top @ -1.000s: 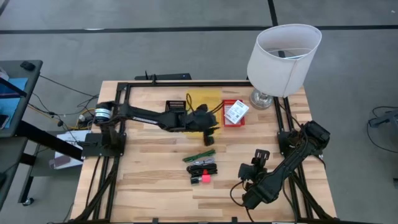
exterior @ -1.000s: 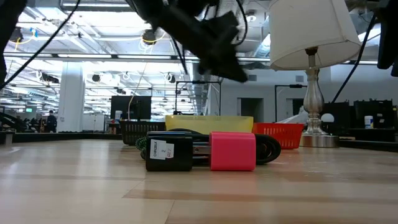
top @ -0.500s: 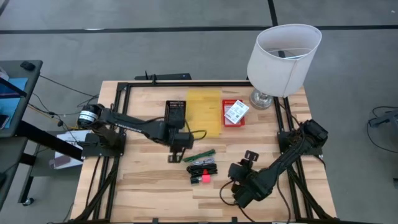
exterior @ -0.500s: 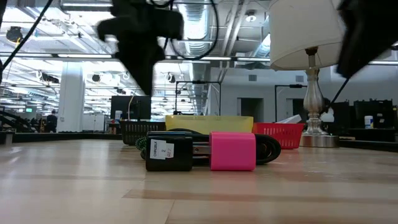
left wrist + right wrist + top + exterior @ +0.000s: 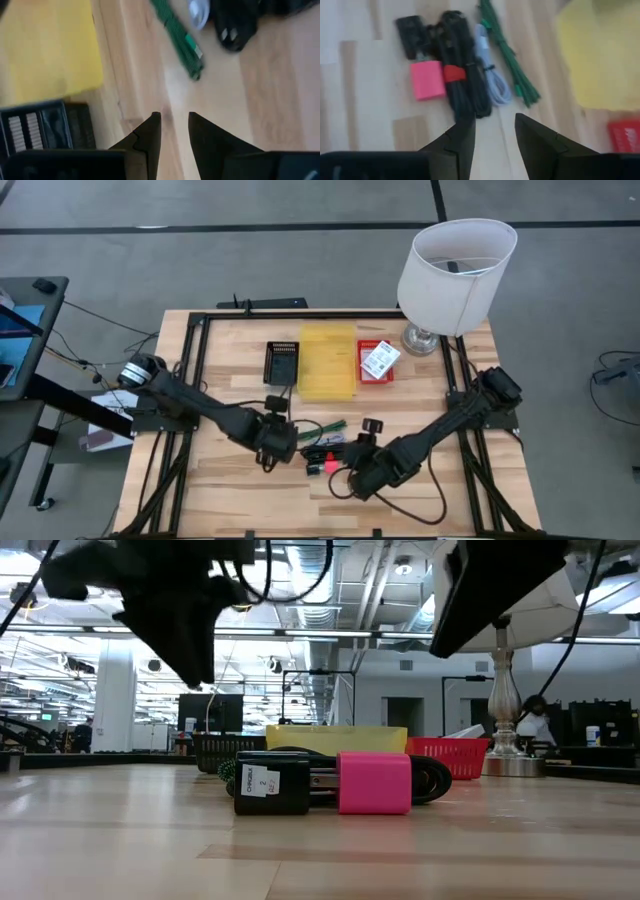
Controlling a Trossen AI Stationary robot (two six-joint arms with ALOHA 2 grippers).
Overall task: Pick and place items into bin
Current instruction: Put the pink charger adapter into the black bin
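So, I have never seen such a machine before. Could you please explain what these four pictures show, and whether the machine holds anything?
It is a robot with two dark arms fixed at a wooden table. One picture looks straight down on the table, one looks level across the tabletop, and two come from small cameras on the arms' wrists.

The left gripper and the right gripper hang just above the table, on either side of a small pile: a pink block, a bundle of black cord, a pale cable and a green cord. Each wrist picture shows bare wood between that arm's two fingers, which stand slightly apart, so neither gripper holds anything.

Farther back stand a yellow tray, a black tray, a red basket with a white packet, and a lamp.
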